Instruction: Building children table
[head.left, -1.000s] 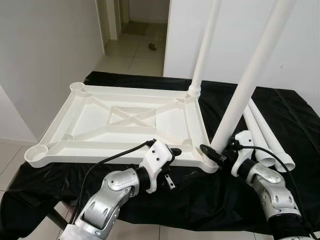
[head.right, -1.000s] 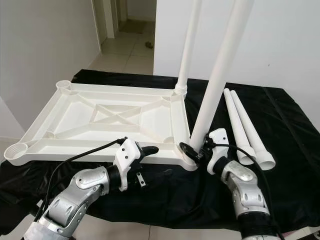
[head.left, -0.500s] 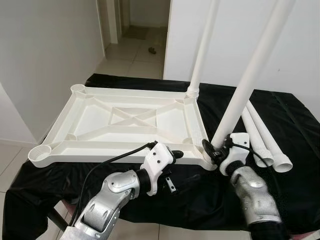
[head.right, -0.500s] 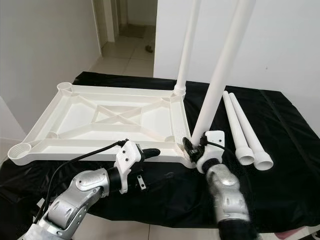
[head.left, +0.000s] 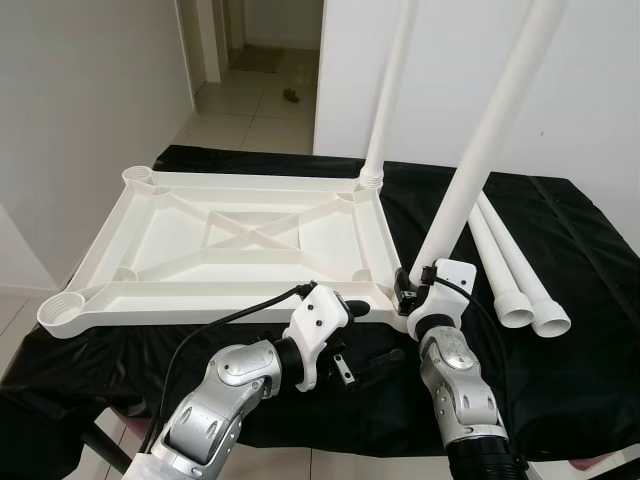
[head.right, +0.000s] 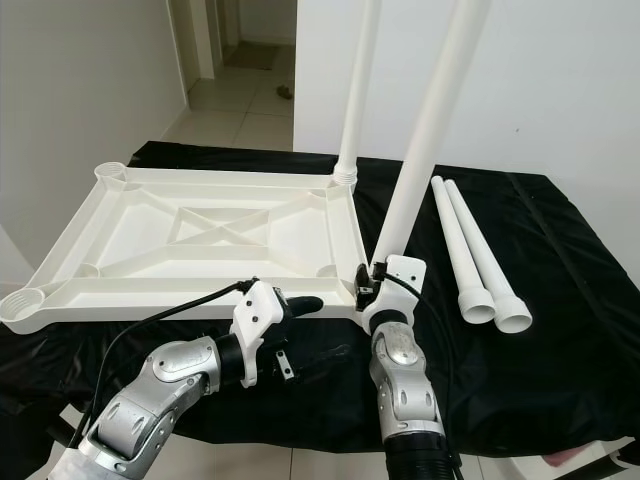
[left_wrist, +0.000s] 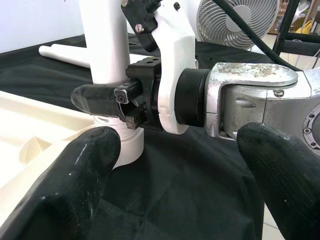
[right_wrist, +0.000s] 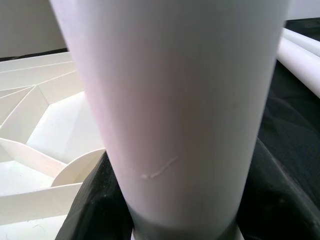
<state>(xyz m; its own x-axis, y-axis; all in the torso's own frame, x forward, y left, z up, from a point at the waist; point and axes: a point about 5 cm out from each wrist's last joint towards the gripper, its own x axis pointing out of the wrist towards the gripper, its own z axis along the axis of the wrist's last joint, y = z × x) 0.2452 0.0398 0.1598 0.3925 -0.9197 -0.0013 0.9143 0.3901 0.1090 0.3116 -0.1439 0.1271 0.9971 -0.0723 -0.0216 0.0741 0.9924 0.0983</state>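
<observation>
A white plastic tabletop (head.left: 200, 292) lies upside down on a black-draped table. Two white legs stand in its right corners: a far leg (head.left: 388, 90) and a near leg (head.left: 480, 150) that leans to the right. My right gripper (head.left: 412, 290) is shut on the near leg just above its corner socket; up close, the right wrist view has the leg (right_wrist: 175, 100) between the fingers (right_wrist: 95, 210). My left gripper (head.right: 318, 328) is open and holds nothing, beside the tabletop's front edge, left of that socket. In the left wrist view its fingers (left_wrist: 75, 170) frame the right gripper (left_wrist: 115, 100).
Two loose white legs (head.left: 505, 260) lie side by side on the black cloth (head.left: 580, 300) to the right of the tabletop. A white wall rises behind the table, with a doorway and tiled floor at the far left. The table's front edge is just below my arms.
My right forearm has swung leftward, from the right of the near leg to in front of it, with the gripper still on the leg. The left arm has stayed where it was.
</observation>
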